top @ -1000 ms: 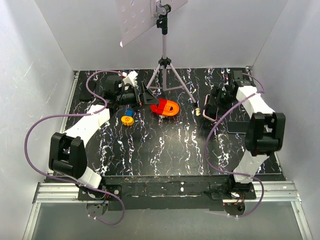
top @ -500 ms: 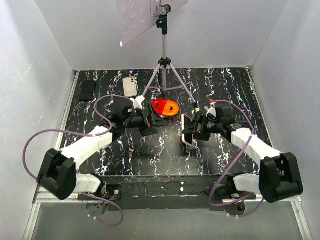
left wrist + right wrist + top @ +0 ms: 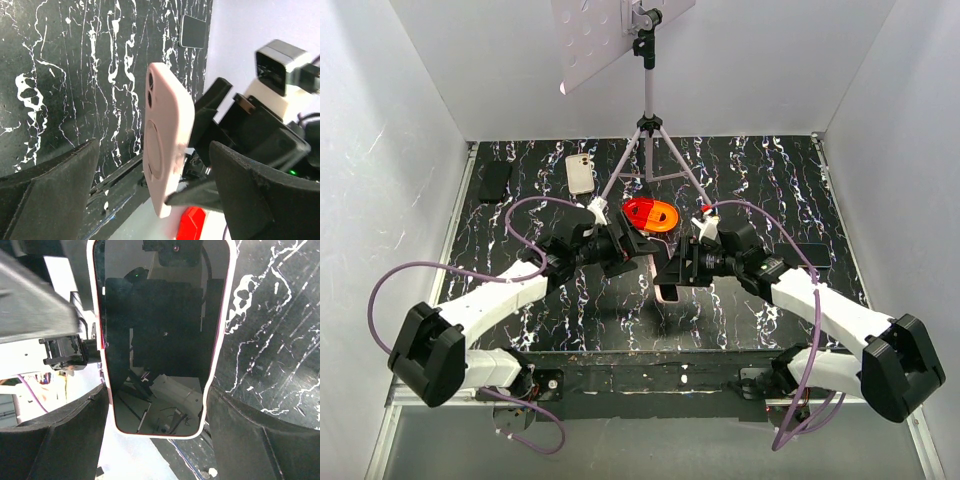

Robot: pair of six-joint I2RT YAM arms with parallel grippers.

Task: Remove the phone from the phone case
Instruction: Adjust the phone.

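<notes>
Not done yet: the phone (image 3: 160, 330) sits fully in the pink phone case (image 3: 167, 130), rim seated all round the screen as far as the right wrist cam shows. Right gripper (image 3: 156, 407) is clamped on the case's long sides near one end. It holds it up off the worktop (image 3: 640, 325) btwn the two arms, screen toward its own cam, back toward the left arm. Left gripper (image 3: 155, 150) is spread wide, a finger on either side of the case back w/ gaps showing, so prob. no contact. Left to do: basically everything, i.e. push or pry the phone free and separate the two. Hard to read: top view is a tangle of black parts where the arms meet. The far end is cut off by the right wrist view's top edge, and the screen gives only reflections.
</notes>
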